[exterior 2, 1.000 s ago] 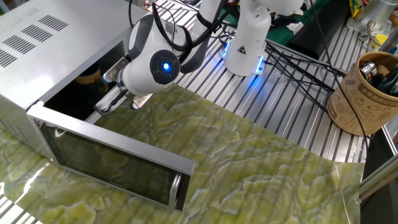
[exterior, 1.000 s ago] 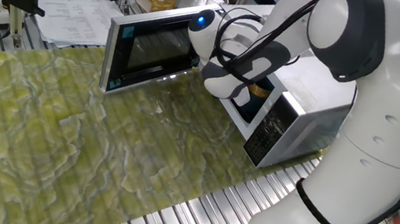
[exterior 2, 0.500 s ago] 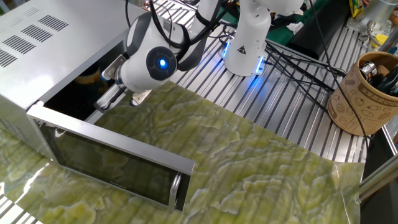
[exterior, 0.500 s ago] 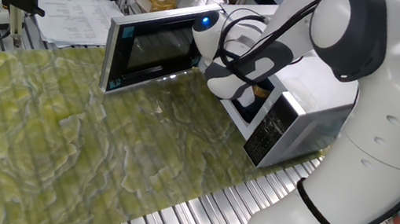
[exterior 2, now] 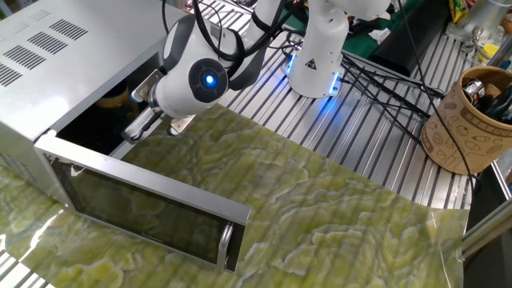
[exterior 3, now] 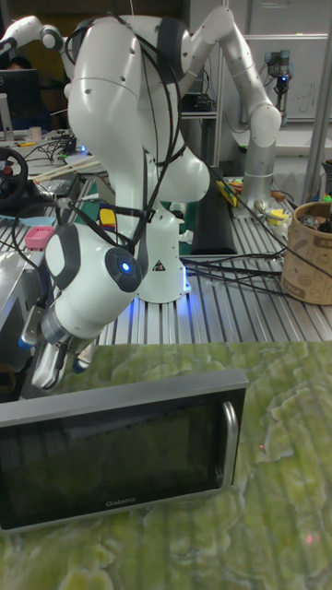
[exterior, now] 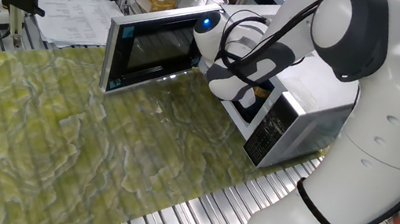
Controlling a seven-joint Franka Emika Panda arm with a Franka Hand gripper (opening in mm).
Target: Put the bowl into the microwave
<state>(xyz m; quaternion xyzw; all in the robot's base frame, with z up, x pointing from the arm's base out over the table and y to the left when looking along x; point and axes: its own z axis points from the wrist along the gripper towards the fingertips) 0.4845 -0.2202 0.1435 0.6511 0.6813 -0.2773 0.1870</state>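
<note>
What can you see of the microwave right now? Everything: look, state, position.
The microwave is a boxy white unit with vent slots on top and a black control panel at its front. Its door, dark glass in a silver frame with a handle at the free end, stands swung wide open over the green patterned mat. The cavity is dark; a yellowish object shows inside, too hidden to identify. The gripper sits at the cavity mouth. Door lettering is visible in the tall view.

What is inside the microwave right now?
In the other fixed view, the microwave stands open and a yellow-tan bit of the bowl shows in its dark cavity. The rest of the bowl and the cavity floor are hidden. The hand is at the opening.
</note>
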